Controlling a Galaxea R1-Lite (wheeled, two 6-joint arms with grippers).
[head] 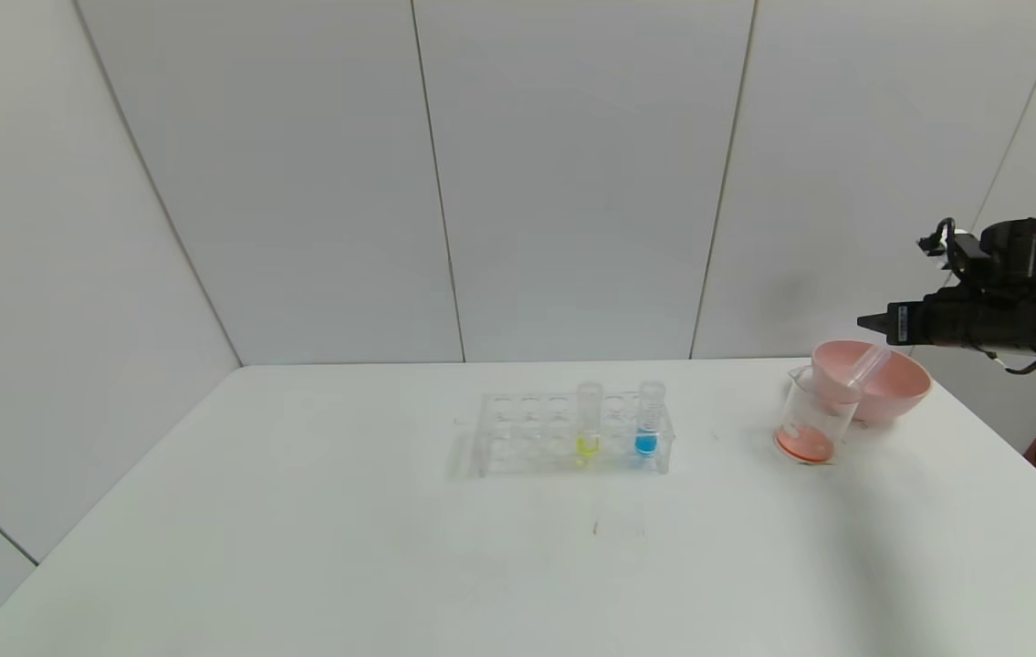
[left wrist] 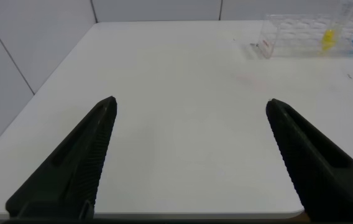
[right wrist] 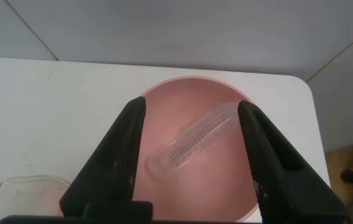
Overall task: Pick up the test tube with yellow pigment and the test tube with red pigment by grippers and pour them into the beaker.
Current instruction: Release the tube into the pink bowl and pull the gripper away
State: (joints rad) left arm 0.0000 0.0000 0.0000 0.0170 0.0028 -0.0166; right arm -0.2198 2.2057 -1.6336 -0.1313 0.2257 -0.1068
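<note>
The test tube with yellow pigment [head: 588, 422] stands upright in the clear rack [head: 527, 433]; it also shows in the left wrist view [left wrist: 329, 38]. The beaker [head: 808, 418] stands by the pink bowl [head: 896, 388] with red-orange liquid at its bottom; its rim shows in the right wrist view [right wrist: 27, 186]. My right gripper [head: 866, 321] is open over the bowl [right wrist: 164, 193]. A clear tube [right wrist: 195, 142] with no liquid visible is tilted below the spread fingers, touching neither; it also shows in the head view [head: 866, 365]. My left gripper [left wrist: 192, 102] is open and empty over the table's near left part.
A blue-liquid tube [head: 647, 418] stands in the rack right of the yellow one. The white table [head: 298, 547] ends at grey wall panels behind. The table's right edge runs just past the bowl.
</note>
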